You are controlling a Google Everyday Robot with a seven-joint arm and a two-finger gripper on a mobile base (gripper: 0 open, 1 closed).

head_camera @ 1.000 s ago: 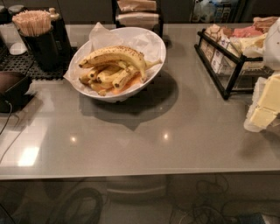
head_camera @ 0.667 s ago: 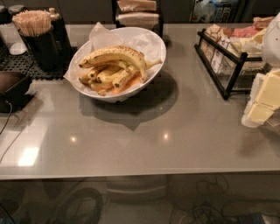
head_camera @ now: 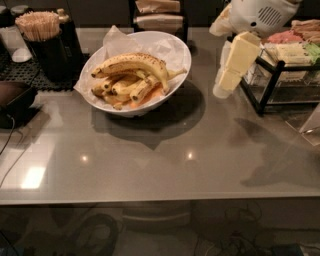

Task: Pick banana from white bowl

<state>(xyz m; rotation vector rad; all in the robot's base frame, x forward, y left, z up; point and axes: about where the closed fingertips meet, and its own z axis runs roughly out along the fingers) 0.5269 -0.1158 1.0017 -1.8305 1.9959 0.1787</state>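
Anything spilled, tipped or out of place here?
Nothing stands out. The banana lies on top of the pile in the upright white bowl; nothing spilled. The gripper hangs to the bowl's right, apart from it.

Worktop (head_camera: 150,165): grey, smooth, semi-gloss; shows small light reflections and soft shadows.

Wide round white bowl (head_camera: 131,107): glossy, hard, ceramic-looking wall. Lining is thin crinkled white paper (head_camera: 118,41), matt and creased.

Long curved yellow banana (head_camera: 136,63): matt peel, densely flecked with brown speckles.

Cream-coloured tool (head_camera: 226,82), upper right above the worktop, just beside the black frame rack (head_camera: 266,86): smooth, dull, plastic-looking. The white arm housing (head_camera: 260,15) above it is smooth plastic with a perforated patch.

Rack: thin black bars, metal-looking, satin.

Bundle of pale stirrer sticks (head_camera: 37,25): wood, matt.
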